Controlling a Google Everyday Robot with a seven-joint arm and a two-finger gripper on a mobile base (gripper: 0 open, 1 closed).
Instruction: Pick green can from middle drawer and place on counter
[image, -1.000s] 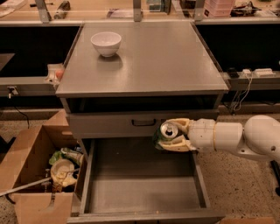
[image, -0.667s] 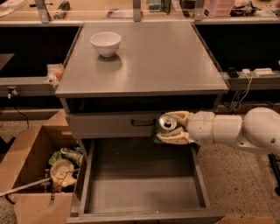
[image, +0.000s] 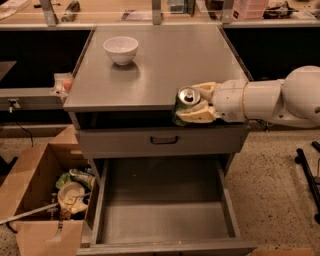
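My gripper (image: 192, 102) comes in from the right on a white arm and is shut on the green can (image: 185, 101), whose silver top with pull tab faces up. The can hangs in the air at the front edge of the counter (image: 165, 65), roughly level with its top. The middle drawer (image: 162, 205) stands pulled open below, its grey floor bare.
A white bowl (image: 121, 49) sits at the back left of the counter. The closed top drawer front with a black handle (image: 164, 140) is just under the can. A cardboard box of clutter (image: 47, 200) stands on the floor to the left. A tan shelf (image: 150, 12) runs behind.
My gripper has lifted the green can from in front of the top drawer up to the counter's front edge.
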